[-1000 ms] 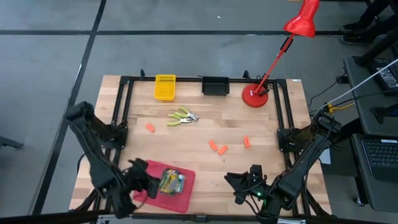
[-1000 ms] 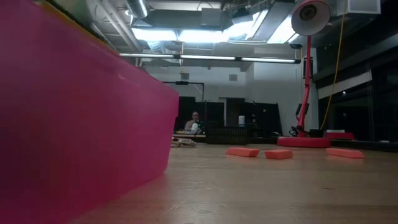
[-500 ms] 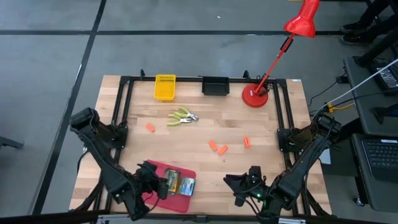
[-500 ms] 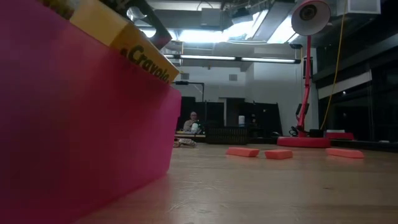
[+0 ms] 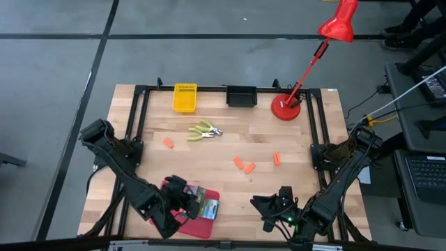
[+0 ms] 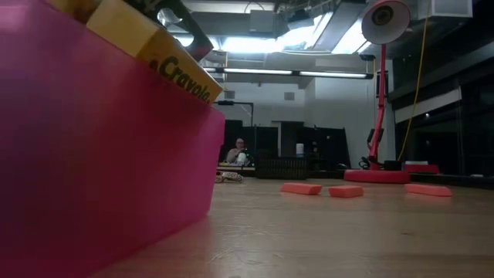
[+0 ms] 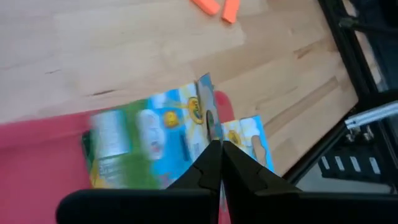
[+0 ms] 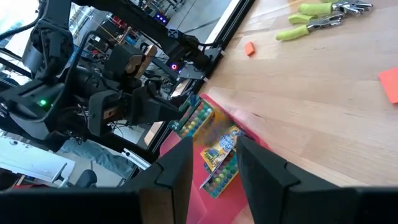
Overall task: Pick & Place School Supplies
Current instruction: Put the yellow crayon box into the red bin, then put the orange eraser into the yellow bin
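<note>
Two green-and-yellow crayon boxes (image 5: pixel 193 198) (image 5: pixel 210 207) lie side by side on the red tray (image 5: pixel 203 224) at the table's near left. The right one leans on the tray's wall (image 6: pixel 100 154), and its end (image 6: pixel 179 71) shows above the rim. My left gripper (image 5: pixel 184 202) is shut, with its tips (image 7: pixel 217 152) at the seam between the boxes (image 7: pixel 146 140) (image 7: pixel 249 140). My right gripper (image 5: pixel 267 207) stands open and empty near the front edge. Orange pieces (image 5: pixel 244 165) (image 5: pixel 168 143) and yellow-green pliers (image 5: pixel 203 130) lie on the wood. My left gripper's shut fingertips come slanting down from the table's left. They lie at the right edge (image 7: pixel 208 127) of the left crayon box, where it meets the other box. I cannot tell whether they touch it. Both boxes rest in the tray.
A yellow bin (image 5: pixel 185 97), a black bin (image 5: pixel 242 96) and the red lamp's base (image 5: pixel 286 108) stand along the far edge. A black frame rail (image 5: pixel 139 125) borders the table. Bare wood lies between the tray and the orange pieces.
My left gripper, shut throughout, has gone toward the table's right edge and a little down, across the tray. The two crayon boxes, close together before, have come apart. One has slid to the tray's right wall, and its end now shows above the rim in the low view.
</note>
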{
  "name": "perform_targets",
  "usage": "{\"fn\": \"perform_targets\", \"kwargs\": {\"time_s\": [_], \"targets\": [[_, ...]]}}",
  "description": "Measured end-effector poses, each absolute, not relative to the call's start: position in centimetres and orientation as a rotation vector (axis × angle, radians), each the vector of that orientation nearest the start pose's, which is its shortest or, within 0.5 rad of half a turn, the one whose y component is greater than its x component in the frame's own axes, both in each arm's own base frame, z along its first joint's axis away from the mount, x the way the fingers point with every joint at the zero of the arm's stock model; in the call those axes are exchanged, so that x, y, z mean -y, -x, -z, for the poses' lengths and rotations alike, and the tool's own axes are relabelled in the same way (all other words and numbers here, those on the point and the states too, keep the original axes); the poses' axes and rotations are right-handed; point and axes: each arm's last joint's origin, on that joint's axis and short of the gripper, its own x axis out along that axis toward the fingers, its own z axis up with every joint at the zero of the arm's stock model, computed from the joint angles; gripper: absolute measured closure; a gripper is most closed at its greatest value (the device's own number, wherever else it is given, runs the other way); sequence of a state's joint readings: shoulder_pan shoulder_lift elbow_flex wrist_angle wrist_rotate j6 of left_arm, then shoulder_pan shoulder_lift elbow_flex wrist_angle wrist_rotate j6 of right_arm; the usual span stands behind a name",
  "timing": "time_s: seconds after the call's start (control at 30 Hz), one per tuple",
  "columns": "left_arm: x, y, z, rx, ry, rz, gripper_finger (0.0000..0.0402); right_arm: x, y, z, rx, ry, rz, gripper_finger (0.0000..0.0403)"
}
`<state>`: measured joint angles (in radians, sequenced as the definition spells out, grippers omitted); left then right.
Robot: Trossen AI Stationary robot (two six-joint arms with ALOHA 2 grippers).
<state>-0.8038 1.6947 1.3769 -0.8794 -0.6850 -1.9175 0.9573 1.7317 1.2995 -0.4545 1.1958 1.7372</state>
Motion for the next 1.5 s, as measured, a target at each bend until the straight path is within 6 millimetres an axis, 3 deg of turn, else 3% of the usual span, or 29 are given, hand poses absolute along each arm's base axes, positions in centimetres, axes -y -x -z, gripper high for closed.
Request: {"fn": "perform_targets", "kwargs": {"time_s": [0.27, 0.5, 0.77, 0.97, 1.1, 1.27, 1.37, 1.5], "targets": [[22.3, -25.9, -26.2, -0.655, 0.960, -0.637, 0.0399, -27.9, -23.0, -25.6, -0.104, -0.913, 0.464, 0.0275], [23.1, -26.0, -25.8, -0.671, 0.967, -0.603, 0.0389, -28.0, -23.0, -25.7, -0.102, -0.908, 0.456, 0.0275], [23.5, -26.7, -26.3, -0.632, 0.965, -0.522, 0.0284, -28.0, -23.0, -25.7, -0.103, -0.905, 0.455, 0.0275], [22.2, -26.0, -26.6, -0.445, 0.932, -0.666, 0.0222, -28.1, -23.0, -25.7, -0.102, -0.910, 0.452, 0.0275], [19.2, -25.6, -26.6, -0.425, 0.953, -0.875, 0.0225, -28.1, -23.0, -25.8, -0.105, -0.914, 0.449, 0.0275], [14.4, -26.2, -26.2, -0.660, 0.666, -1.056, 0.0243, -28.1, -23.0, -25.8, -0.104, -0.915, 0.449, 0.0275], [9.9, -26.4, -26.8, -0.779, 0.620, -1.220, 0.0239, -28.1, -23.0, -25.8, -0.103, -0.918, 0.448, 0.0275], [3.5, -26.0, -27.5, -0.994, 0.753, -1.475, 0.0228, -28.2, -23.0, -25.8, -0.099, -0.927, 0.446, 0.0275]]}}
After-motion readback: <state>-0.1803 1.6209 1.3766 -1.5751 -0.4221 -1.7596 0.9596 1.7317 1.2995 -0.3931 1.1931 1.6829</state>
